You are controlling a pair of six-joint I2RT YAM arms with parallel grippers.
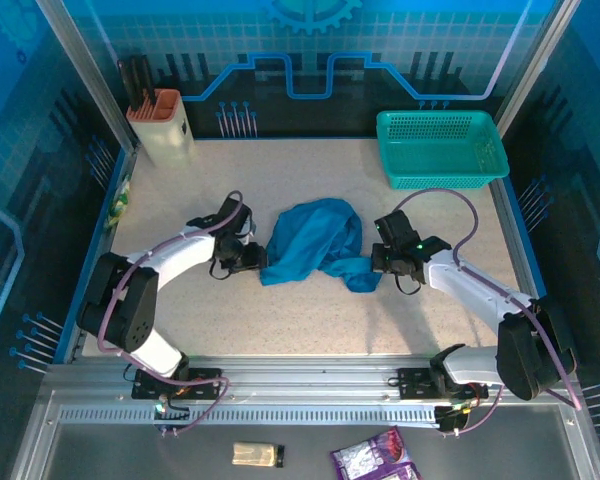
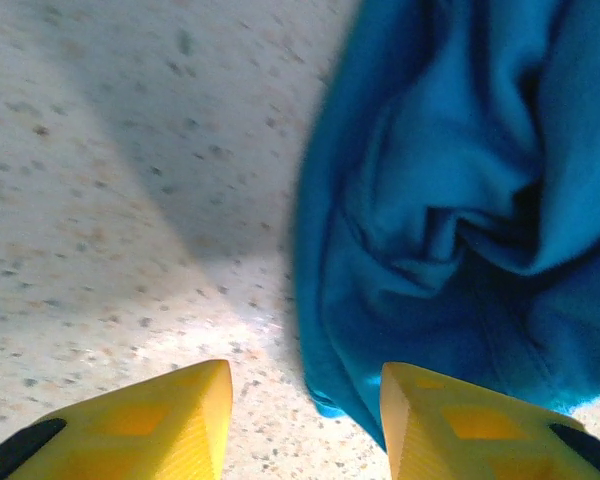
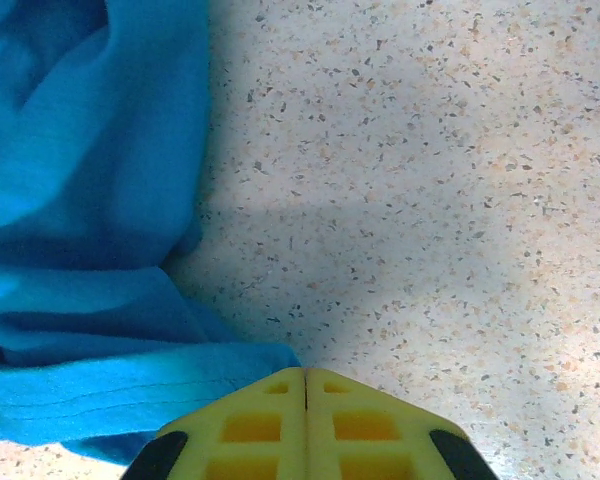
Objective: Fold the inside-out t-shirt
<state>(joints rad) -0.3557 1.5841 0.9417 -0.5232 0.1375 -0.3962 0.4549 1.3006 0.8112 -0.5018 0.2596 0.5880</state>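
The inside-out t-shirt (image 1: 315,240) lies crumpled in a blue-teal heap at the middle of the table. My left gripper (image 1: 255,258) sits low at its left edge. In the left wrist view its jaws (image 2: 305,385) stand apart, with the shirt's edge (image 2: 350,390) lying in the gap against the right yellow finger (image 2: 460,430). My right gripper (image 1: 380,262) is at the shirt's lower right corner. In the right wrist view its jaws (image 3: 305,372) are pressed together, and a hemmed flap of the shirt (image 3: 130,385) runs right up to the seam between them.
A teal mesh basket (image 1: 440,148) stands at the back right. A beige holder with an orange top (image 1: 162,122) stands at the back left. Small packets (image 1: 375,462) lie on the shelf below the near rail. Bare speckled table (image 1: 310,330) stretches in front of the shirt.
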